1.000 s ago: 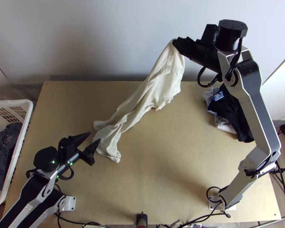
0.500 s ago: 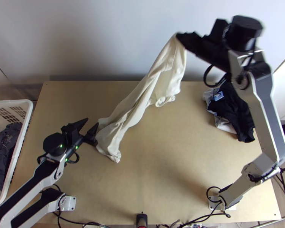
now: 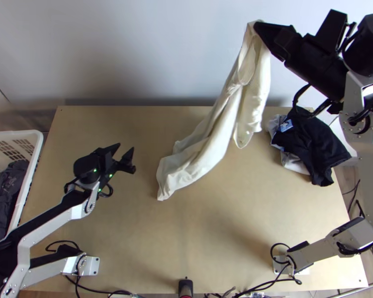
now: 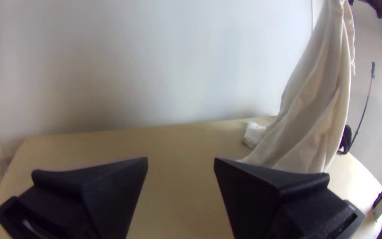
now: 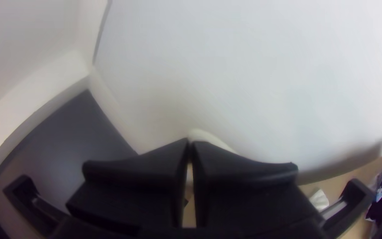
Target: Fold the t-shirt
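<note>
The right gripper point(image 3: 258, 25) is high over the table's far side, closed on the upper end of the cream t-shirt point(image 3: 219, 129). The shirt hangs bunched in long folds, its lower end lying on the table. In the right wrist view the right gripper point(image 5: 190, 144) pinches a bit of pale cloth point(image 5: 204, 136) between its tips. The left gripper point(image 3: 127, 149) stands open and apart from the shirt, left of its lower end. In the left wrist view, the left gripper point(image 4: 181, 163) has a gap between its fingers, with the hanging shirt point(image 4: 310, 102) beyond.
Dark and pale clothes point(image 3: 311, 144) lie heaped at the table's far right. A white basket point(image 3: 30, 184) with dark cloth in it stands at the left. Bare wood point(image 3: 211, 238) stretches across the front of the table point(image 3: 97, 129).
The right gripper has moved up and to the right, dragging the shirt's lower end rightward across the table. The left gripper has shifted slightly upward and right in the top view, and the shirt is now farther from it.
</note>
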### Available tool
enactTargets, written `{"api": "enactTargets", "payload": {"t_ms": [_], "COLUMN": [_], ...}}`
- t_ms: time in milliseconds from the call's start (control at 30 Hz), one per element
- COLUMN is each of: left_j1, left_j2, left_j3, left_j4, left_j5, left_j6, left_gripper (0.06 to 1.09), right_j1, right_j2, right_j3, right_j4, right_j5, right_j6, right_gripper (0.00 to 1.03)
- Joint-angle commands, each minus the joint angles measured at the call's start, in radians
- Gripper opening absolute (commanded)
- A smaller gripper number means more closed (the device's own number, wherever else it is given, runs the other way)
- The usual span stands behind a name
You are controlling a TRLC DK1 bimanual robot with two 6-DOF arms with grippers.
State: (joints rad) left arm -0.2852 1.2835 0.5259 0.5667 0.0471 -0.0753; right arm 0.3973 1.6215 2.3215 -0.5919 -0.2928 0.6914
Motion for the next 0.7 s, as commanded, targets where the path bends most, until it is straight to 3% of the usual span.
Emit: {"api": "enactTargets", "payload": {"t_ms": [0, 233, 433, 600, 667], "left_j1": [-0.092, -0.250, -0.143, -0.091, -0.086], "left_j2": [0.066, 0.108, 0.320, 0.382, 0.425], "left_j3": [0.059, 0.040, 0.270, 0.401, 0.494], "left_j4": [0.009, 0.036, 0.050, -0.007, -0.136], "left_j5": [-0.010, -0.016, -0.013, 0.186, 0.290], "left_j6": [-0.006, 0.057, 0.031, -0.101, -0.156], "left_gripper": [0.81, 0.80, 0.80, 0.80, 0.81], "right_j1": [-0.026, -0.008, 0.008, 0.029, 0.035], "right_j2": [-0.009, -0.009, -0.018, -0.018, -0.020], "right_j3": [-0.019, -0.019, -0.047, -0.056, -0.063], "right_j4": [-0.005, -0.023, -0.057, -0.092, -0.100], "right_j5": [-0.012, -0.020, -0.052, -0.054, -0.057], "right_j6": [0.026, 0.030, 0.023, 0.002, 0.000], "right_gripper": [0.03, 0.03, 0.03, 0.03, 0.03]}}
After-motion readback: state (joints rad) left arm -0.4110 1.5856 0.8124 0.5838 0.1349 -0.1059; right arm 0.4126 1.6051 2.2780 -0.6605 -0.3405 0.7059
